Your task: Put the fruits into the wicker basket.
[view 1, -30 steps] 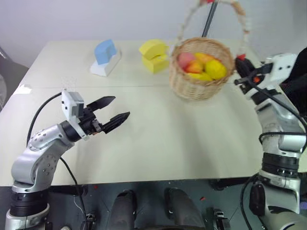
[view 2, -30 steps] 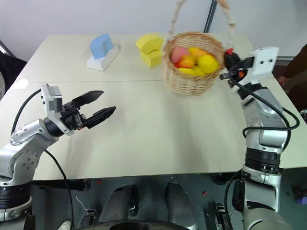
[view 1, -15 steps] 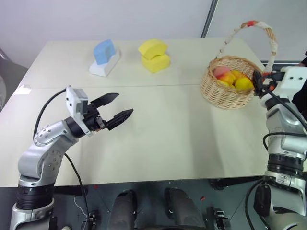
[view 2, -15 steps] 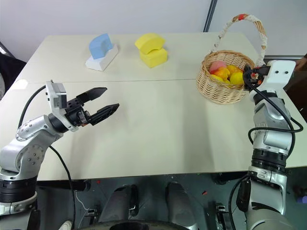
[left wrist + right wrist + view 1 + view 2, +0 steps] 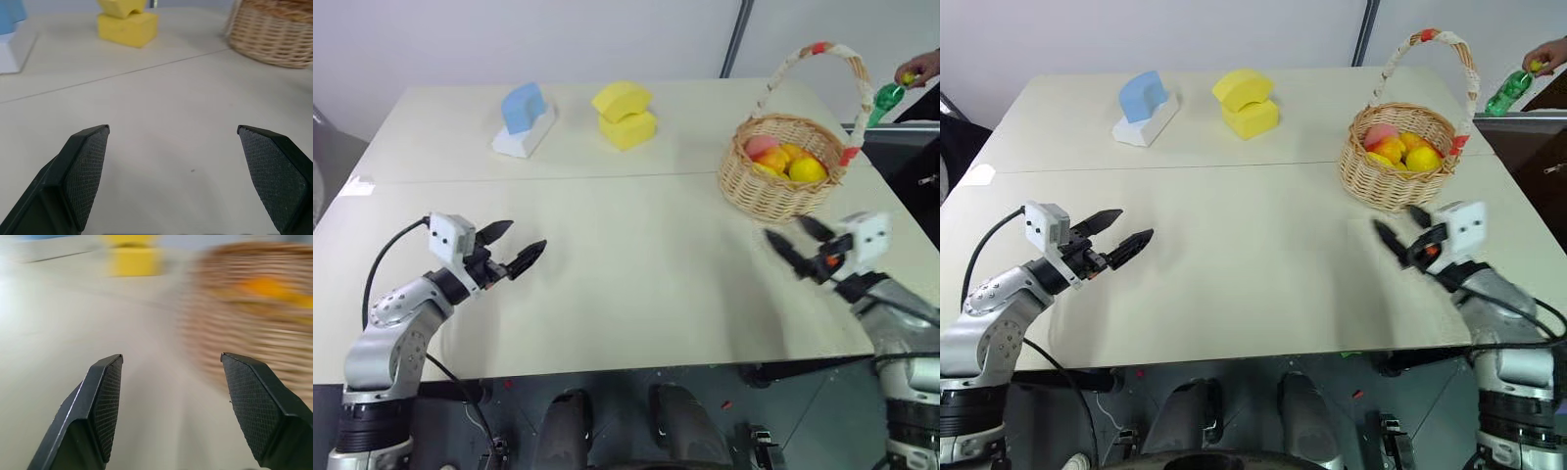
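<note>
Both grippers are empty now: the right gripper (image 5: 1400, 235) has let go of the wicker basket (image 5: 1397, 182) and dropped low, fingers apart, like the left gripper (image 5: 1122, 238). All the fruits (image 5: 1398, 149) sit inside the basket on the table (image 5: 1253, 264), so the job looks finished.

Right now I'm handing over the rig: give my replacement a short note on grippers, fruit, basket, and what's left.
Left gripper: open, empty, low over the table at its left side.
Right gripper: open, empty, just in front of the wicker basket, not touching it.
Basket stands upright at the table's right rear; the fruits lie piled inside it, pink-red and orange-yellow pieces showing.
Blue-and-white foam block and yellow foam block sit at the rear; leave them.
Done: no fruit seen on the table.
Left: apparently nothing; hidden pieces can't be counted.
</note>
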